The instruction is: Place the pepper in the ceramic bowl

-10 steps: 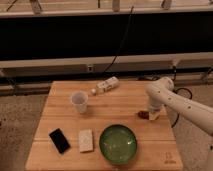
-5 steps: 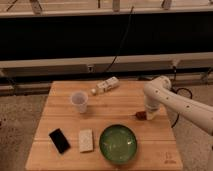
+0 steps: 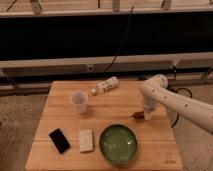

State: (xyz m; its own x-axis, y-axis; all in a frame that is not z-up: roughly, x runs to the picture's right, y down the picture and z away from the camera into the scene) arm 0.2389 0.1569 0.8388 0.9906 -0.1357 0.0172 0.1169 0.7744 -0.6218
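Observation:
The pepper point(image 3: 137, 116), a small dark red-brown lump, is at the tip of my gripper point(image 3: 143, 115), low over the wooden table point(image 3: 110, 112) at its right side. The gripper hangs from the white arm that comes in from the right, and it is shut on the pepper. The ceramic bowl point(image 3: 118, 144), wide, glossy and green, stands near the table's front edge, below and to the left of the gripper, about a hand's width away. Nothing shows inside the bowl.
A translucent whitish cup point(image 3: 79, 101) stands at the left middle. A small bottle point(image 3: 105, 86) lies on its side at the back. A black phone point(image 3: 59, 140) and a white sponge point(image 3: 86, 140) lie left of the bowl.
The arm has swung a little to the left, and the pepper has moved left with the gripper. The bowl, cup and other things have not moved.

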